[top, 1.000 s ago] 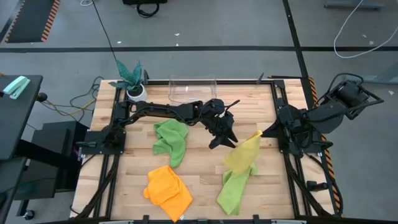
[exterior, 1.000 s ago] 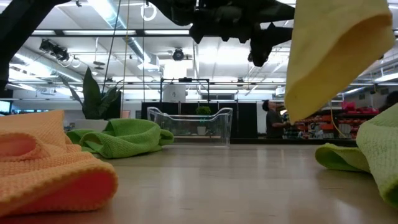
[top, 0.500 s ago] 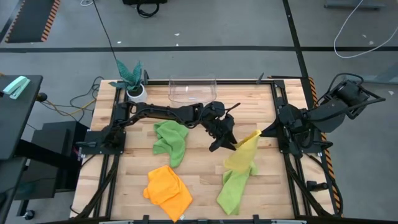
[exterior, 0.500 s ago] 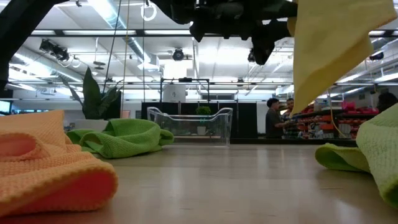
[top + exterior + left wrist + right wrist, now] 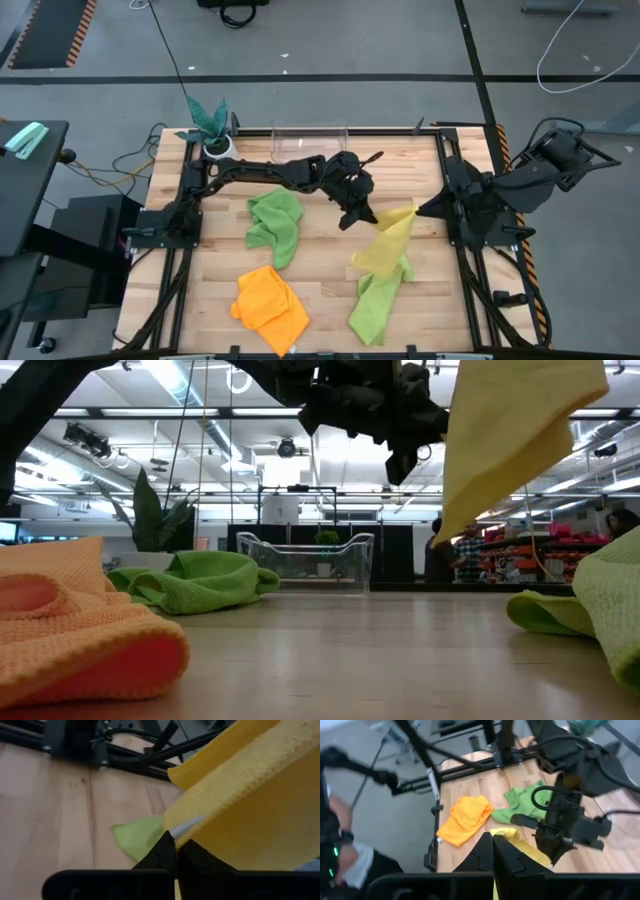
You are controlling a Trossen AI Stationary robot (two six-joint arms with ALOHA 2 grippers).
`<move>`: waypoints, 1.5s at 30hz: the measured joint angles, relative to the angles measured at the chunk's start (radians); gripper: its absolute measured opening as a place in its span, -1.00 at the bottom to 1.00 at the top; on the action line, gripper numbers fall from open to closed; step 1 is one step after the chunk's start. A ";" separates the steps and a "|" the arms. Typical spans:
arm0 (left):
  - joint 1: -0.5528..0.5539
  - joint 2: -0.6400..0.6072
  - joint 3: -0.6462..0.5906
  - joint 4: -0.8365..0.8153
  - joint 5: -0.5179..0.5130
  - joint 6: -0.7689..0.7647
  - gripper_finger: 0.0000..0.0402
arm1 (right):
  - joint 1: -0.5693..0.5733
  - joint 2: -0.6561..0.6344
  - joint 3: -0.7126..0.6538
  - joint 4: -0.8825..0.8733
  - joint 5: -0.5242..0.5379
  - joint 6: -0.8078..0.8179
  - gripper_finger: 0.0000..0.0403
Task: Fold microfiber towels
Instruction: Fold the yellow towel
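Note:
A yellow towel point(image 5: 382, 250) hangs in the air at the table's middle right, held between both grippers. My right gripper point(image 5: 418, 210) is shut on its top corner. My left gripper point(image 5: 366, 218) reaches in from the left and is shut on the towel's edge. One lime green towel point(image 5: 275, 222) lies crumpled at mid-table. Another green towel point(image 5: 375, 300) lies partly beneath the hanging yellow one. An orange towel point(image 5: 270, 305) lies crumpled near the front edge. My left gripper pinches the yellow towel's edge point(image 5: 186, 826) between its two fingers, right beside a small white tag. It comes from the table's left, slanting slightly down. My right gripper pinches the towel's top corner point(image 5: 502, 834), coming from the table's right and slanting down. The towel hangs below it, its lower tip point(image 5: 441, 540) clear of the table.
A clear plastic bin point(image 5: 310, 143) stands at the far edge, and a teal plant in a white pot point(image 5: 215, 135) at the far left corner. People point(image 5: 465, 555) stand in the room behind; a person point(image 5: 335, 845) shows beside the table's front edge.
My left gripper has moved toward the table's far edge, up to the hanging yellow towel, and has shut on its edge. The towel's lower part has swung a little toward the left while its top corner stays in my right gripper.

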 joint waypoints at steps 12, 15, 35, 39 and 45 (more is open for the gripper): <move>0.052 -0.088 -0.001 -0.174 -0.159 0.069 -0.98 | 0.000 0.000 -0.047 -0.181 0.085 0.352 -1.00; 0.070 -0.138 0.000 -0.247 -0.206 0.107 -0.98 | 0.000 0.000 -0.062 -0.205 0.106 0.386 -1.00; 0.075 -0.366 0.000 -0.644 -0.626 0.120 -0.98 | -0.225 -0.008 -0.340 -0.205 0.082 0.376 -1.00; 0.071 -0.428 0.000 -0.660 -0.729 0.039 -0.98 | -0.305 -0.025 -0.361 -0.205 0.071 0.254 -1.00; 0.064 -0.475 0.000 -0.656 -0.807 -0.083 -0.98 | -0.453 -0.085 -0.398 -0.205 0.060 0.041 -1.00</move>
